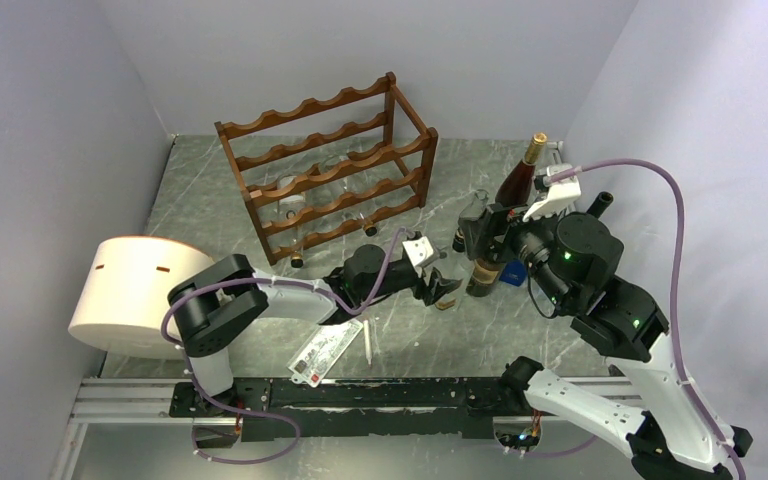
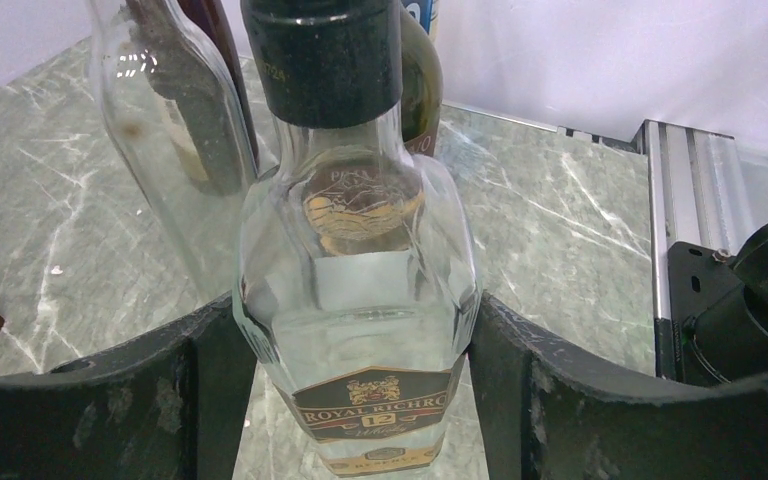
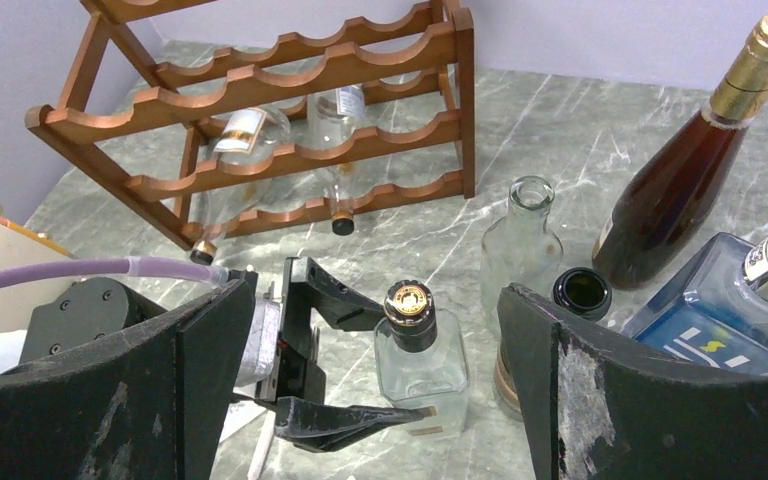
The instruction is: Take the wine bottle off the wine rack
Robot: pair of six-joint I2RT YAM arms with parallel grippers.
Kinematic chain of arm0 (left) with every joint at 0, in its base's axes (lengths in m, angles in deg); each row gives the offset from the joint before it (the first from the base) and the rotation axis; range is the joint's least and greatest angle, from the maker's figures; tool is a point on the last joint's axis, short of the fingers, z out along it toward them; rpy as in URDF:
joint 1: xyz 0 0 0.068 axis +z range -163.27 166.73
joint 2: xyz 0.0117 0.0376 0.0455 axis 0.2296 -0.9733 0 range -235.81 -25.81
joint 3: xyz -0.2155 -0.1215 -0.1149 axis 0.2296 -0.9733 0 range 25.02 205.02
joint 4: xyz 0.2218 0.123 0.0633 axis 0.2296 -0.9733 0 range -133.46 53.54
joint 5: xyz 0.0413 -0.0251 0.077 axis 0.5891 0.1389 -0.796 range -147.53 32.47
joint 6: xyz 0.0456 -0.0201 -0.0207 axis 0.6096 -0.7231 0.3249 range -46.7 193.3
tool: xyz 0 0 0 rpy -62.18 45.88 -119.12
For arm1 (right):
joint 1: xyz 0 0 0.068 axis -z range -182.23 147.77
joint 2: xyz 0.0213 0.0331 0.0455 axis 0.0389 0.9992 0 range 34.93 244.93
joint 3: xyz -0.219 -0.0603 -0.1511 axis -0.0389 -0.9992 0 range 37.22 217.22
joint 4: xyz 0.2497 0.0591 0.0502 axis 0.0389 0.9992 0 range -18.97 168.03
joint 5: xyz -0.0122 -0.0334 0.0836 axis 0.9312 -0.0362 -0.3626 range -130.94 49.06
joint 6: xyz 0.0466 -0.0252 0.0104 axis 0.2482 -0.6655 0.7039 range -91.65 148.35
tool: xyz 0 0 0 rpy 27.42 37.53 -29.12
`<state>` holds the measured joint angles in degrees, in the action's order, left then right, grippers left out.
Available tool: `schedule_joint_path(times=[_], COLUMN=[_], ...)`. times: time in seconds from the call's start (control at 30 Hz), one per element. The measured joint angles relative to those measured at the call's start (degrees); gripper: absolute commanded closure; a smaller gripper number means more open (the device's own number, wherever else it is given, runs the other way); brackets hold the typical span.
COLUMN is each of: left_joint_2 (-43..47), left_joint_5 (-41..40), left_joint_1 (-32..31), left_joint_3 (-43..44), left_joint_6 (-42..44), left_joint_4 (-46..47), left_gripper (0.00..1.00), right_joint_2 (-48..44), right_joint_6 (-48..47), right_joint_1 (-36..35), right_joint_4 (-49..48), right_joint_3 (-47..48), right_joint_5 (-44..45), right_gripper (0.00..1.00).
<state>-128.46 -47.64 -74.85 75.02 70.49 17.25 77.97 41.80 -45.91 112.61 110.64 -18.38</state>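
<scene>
The reddish-brown wine rack (image 1: 330, 165) stands at the back left; it also shows in the right wrist view (image 3: 290, 110). Two clear bottles (image 3: 245, 130) lie in it. My left gripper (image 1: 440, 285) is opening around a clear square bottle (image 2: 360, 300) with a black cap and a dark "12" label. The bottle stands upright on the table right of the rack, also seen in the right wrist view (image 3: 422, 365). One finger (image 3: 360, 420) is at its near side, the other at its far side. My right gripper (image 3: 380, 305) hangs open and empty above it.
Several bottles stand right of the clear square one: a brown bottle with gold foil (image 3: 680, 180), a blue square bottle (image 3: 720, 320), a clear open bottle (image 3: 522, 240) and a dark open-necked one (image 3: 582, 293). A large pale roll (image 1: 130, 295) sits at the left. A card (image 1: 325, 350) lies near the front.
</scene>
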Motion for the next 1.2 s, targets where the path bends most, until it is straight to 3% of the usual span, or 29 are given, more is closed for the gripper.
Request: schedule_joint_path(times=[0.17,0.3,0.7,1.0,1.2], left_joint_2=[0.9,3.5,11.1,28.5,39.8], left_joint_5=[0.4,1.2,2.8,2.2,-0.1], left_joint_1=[0.4,0.6,0.8,4.3,14.6], left_joint_3=[-0.3,-0.3,-3.8,-8.6,-6.9], left_joint_6=[-0.3,-0.7,-0.3,1.9,1.9], left_joint_4=[0.7,2.6,1.8,-12.4,-26.6], left_gripper=[0.07,0.0,0.0,0.01,0.01], right_joint_2=[0.3,0.5,0.5,1.6,7.0], right_joint_6=[-0.5,-0.7,-0.9,-2.4,-4.7], right_joint_1=[0.0,0.0,0.0,0.0,0.0], right_joint_4=[-0.1,-0.2,-0.1,-1.9,-4.9], right_joint_3=[0.0,-0.1,-0.8,-0.8,-0.1], right_joint_5=[0.0,0.0,0.0,0.0,0.4], right_gripper=[0.02,0.02,0.02,0.0,0.0])
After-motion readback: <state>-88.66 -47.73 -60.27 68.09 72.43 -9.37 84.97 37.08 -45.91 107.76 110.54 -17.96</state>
